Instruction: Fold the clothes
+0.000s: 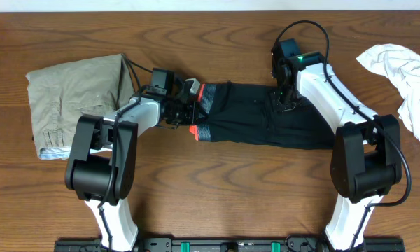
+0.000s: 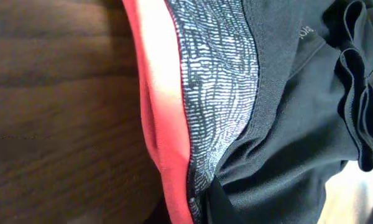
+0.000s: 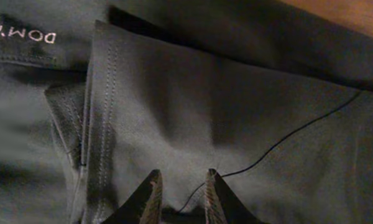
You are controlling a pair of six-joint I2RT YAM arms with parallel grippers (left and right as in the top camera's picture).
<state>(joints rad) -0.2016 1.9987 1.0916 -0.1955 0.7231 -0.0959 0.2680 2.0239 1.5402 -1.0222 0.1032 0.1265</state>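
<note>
Folding looks partway done: khaki trousers [image 1: 73,98] lie folded at left, the white garment [image 1: 406,77] sits crumpled at right, and black leggings [image 1: 266,119] stretch across the worktop [image 1: 217,196]. At their waistband [image 2: 217,93] the left fingers [image 1: 184,108] are closed; the right fingers [image 3: 150,196], part open, hover over leg fabric.

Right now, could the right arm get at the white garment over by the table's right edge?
Probably, and straight away: the right gripper looks empty over the black leggings and has nothing to release first. Bare table lies between it and the white garment.
</note>
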